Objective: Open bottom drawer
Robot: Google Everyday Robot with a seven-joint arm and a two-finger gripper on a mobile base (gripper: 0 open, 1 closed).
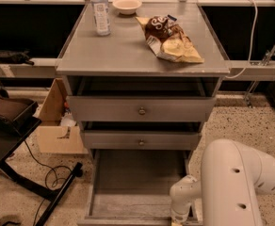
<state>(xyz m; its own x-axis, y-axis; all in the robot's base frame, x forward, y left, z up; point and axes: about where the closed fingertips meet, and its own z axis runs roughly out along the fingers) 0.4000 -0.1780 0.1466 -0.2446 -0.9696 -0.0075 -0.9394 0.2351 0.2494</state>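
The bottom drawer (pixel 136 192) of the grey cabinet is pulled far out, and its pale worn floor shows. Its front lies at the bottom edge of the camera view and its knob is hidden. My gripper (pixel 177 216) hangs from the white arm (pixel 231 182) at the lower right. It sits down at the right part of the drawer's front edge and is largely cut off by the frame. The middle drawer (pixel 141 140) and the top drawer (pixel 141 109) stand slightly ajar above, each with a small round knob.
On the cabinet top (pixel 123 51) stand a water bottle (pixel 100 11), a small bowl (pixel 127 4) and a chip bag (pixel 169 39). A cardboard box (pixel 57 126), a black stand (pixel 15 140) and loose cable (pixel 50 173) lie to the left on the floor.
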